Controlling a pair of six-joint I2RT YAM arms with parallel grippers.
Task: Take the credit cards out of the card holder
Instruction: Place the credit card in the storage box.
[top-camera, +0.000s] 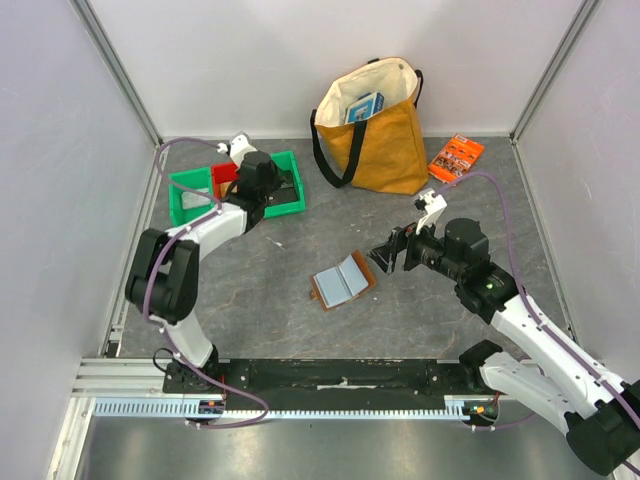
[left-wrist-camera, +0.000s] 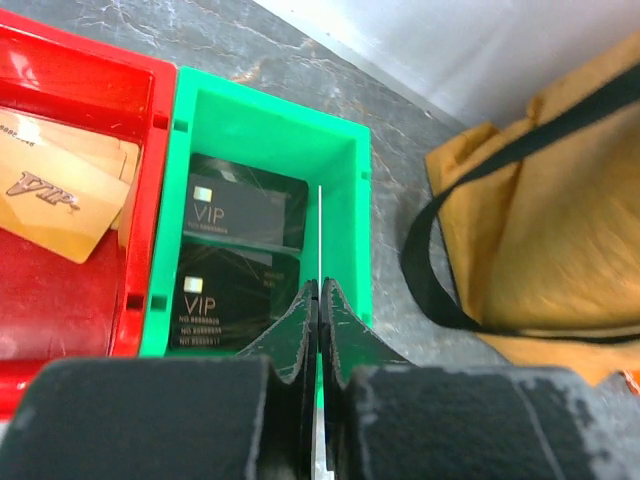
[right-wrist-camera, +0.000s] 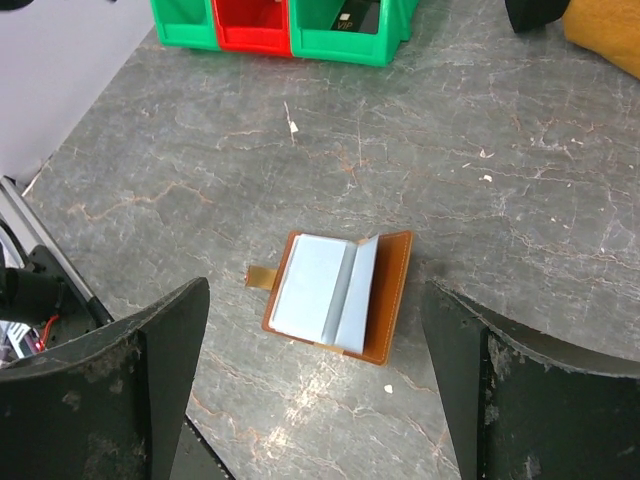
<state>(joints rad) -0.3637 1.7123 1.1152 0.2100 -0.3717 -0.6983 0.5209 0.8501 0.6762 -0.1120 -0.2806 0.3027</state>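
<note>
Brown leather bifold card holder (top-camera: 343, 281) lying open on grey marbled table (top-camera: 300, 232), right gripper (top-camera: 391, 252) just beside it, fingers spread, green plastic bin (left-wrist-camera: 270, 130) well apart holding black credit cards (left-wrist-camera: 245, 215), left gripper (left-wrist-camera: 319, 292) there clenched on thin edge-on card (left-wrist-camera: 320, 228).

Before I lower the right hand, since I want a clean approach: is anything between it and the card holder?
Nothing visible does. The right hand hangs open beside the card holder, which lies open on the table, and no object sits between them.
</note>
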